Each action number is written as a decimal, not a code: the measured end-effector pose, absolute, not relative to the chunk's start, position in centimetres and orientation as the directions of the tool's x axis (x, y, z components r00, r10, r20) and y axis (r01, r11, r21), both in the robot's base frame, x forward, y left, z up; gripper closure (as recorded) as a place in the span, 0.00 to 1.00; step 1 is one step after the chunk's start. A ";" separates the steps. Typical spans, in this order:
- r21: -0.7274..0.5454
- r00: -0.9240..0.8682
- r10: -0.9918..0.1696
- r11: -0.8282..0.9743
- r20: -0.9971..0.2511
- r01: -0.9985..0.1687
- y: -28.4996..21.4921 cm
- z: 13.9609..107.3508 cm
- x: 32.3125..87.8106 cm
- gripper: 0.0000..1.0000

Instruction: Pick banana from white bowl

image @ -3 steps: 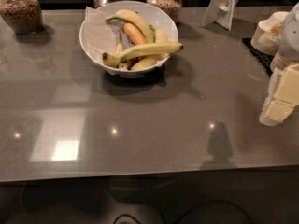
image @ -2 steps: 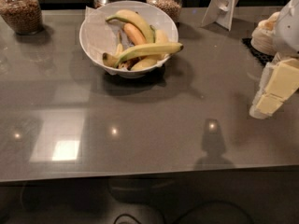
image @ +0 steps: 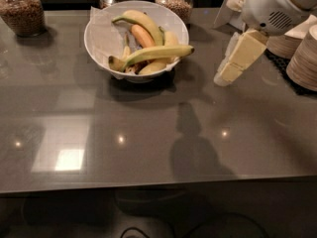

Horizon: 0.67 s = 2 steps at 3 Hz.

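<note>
- The long, slender, gently curved yellow banana [image: 156, 53] lies across the front of the large round white bowl [image: 88, 43]. It rests on top of the other fruit, its dark tip reaching past the right rim and its greenish stem end low on the left.
- Behind it in the bowl lie a shorter orange-tinted banana [image: 143, 36] and a thicker arched yellow banana [image: 141, 20].
- The cream-coloured gripper [image: 233, 66] hangs over the bench to the right of the bowl, apart from it and tilted down to the left. Its jaws are open.
- Stacked beige paper bowls [image: 303, 58] crowd the right edge, just behind the gripper.
- The glossy grey-brown bench [image: 148, 133] reflects ceiling lights, and its near half gives open room for moving.
- Three glass jars of brown contents [image: 20, 11] stand along the far edge.
</note>
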State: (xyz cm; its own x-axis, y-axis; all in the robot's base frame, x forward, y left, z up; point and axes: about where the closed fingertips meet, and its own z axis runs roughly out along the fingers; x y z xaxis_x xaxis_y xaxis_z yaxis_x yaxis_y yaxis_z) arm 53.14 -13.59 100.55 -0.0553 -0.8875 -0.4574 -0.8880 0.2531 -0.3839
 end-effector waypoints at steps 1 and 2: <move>-0.414 0.006 -0.856 0.244 -0.518 -0.877 -9.7 101.0 57.1 0.00; -0.419 0.033 -0.823 0.253 -0.567 -0.872 -5.9 99.8 61.1 0.00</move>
